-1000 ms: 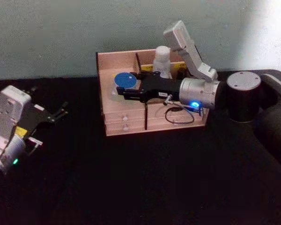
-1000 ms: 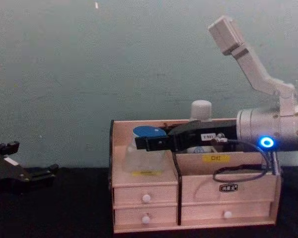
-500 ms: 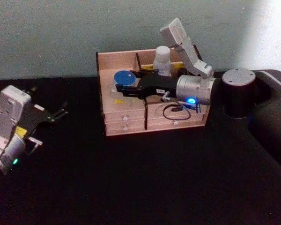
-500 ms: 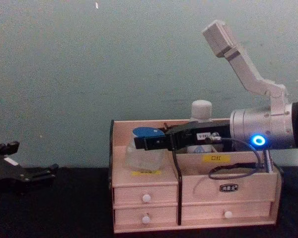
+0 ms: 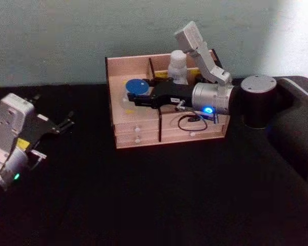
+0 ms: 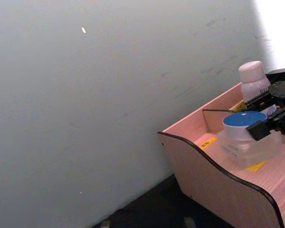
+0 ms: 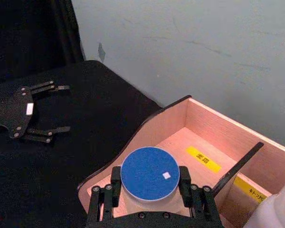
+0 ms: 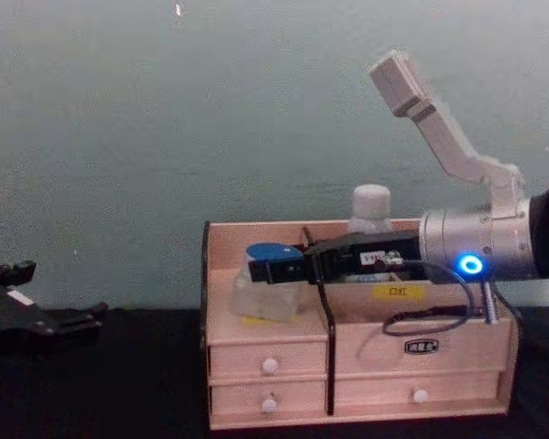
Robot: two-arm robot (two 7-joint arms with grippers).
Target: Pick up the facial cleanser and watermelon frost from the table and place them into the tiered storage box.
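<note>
While the right arm reaches across the tiered storage box (image 5: 143, 134) from the robot's right, the right gripper (image 5: 135, 99) clasps a clear jar with a blue lid (image 5: 137, 86), its black fingers (image 7: 113, 188) pressed against both sides of the jar just below the lid. The jar sits low in the box's front left compartment, over a yellow label (image 8: 259, 317); whether its base rests on the compartment floor cannot be told. The pale wooden box stands near the back edge of the black table (image 5: 154, 195), close to the grey-green wall (image 5: 66, 36), with two rows of white-knobbed drawers (image 8: 270, 366) along its front. A white bottle with a rounded cap (image 5: 178, 65) stands upright in a rear compartment toward the box's right side, behind the gripper's wrist. A blue light (image 8: 469, 265) glows on the silver wrist housing, and a black cable (image 8: 430, 318) loops down before the box's front right. The left gripper (image 5: 65, 124) hangs idle over the table's left edge, well apart from the box, its thin black fingers (image 7: 47, 87) spread wide and holding nothing.
</note>
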